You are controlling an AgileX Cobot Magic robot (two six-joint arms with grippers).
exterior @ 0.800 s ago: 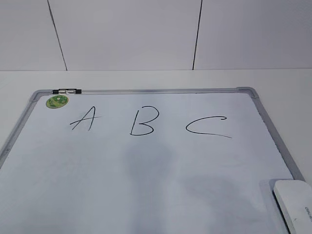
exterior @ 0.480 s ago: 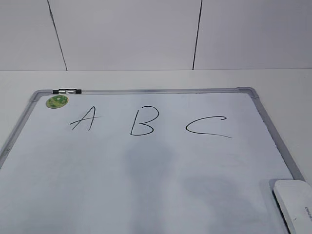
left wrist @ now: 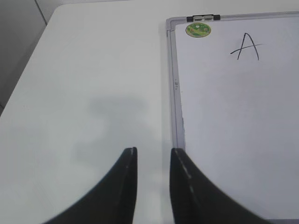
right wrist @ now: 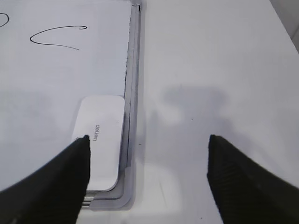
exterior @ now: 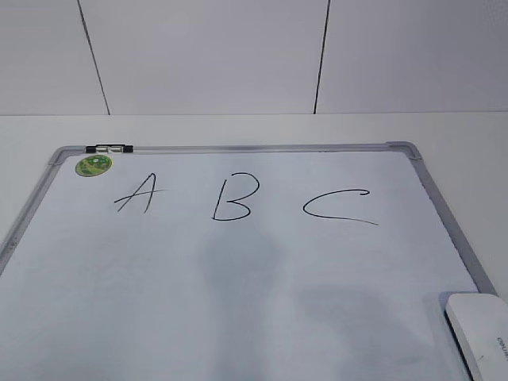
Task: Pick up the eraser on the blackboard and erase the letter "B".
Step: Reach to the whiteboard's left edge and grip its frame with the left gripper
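Right gripper (right wrist: 148, 140) (jaws spread) overlaps eraser's (right wrist: 100, 135) near edge.

white table (exterior: 238, 127); whiteboard (exterior: 432, 190) flat on it.

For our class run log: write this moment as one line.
phase: pre-grasp | right claw: open, well above table | letter "B": intact

- From my exterior view, the eraser (exterior: 480, 333) was cut off at the lower right corner, its grey lettering too small to read.
- The whiteboard (exterior: 238, 148) ran off the bottom edge.
- Neither hand showed there.
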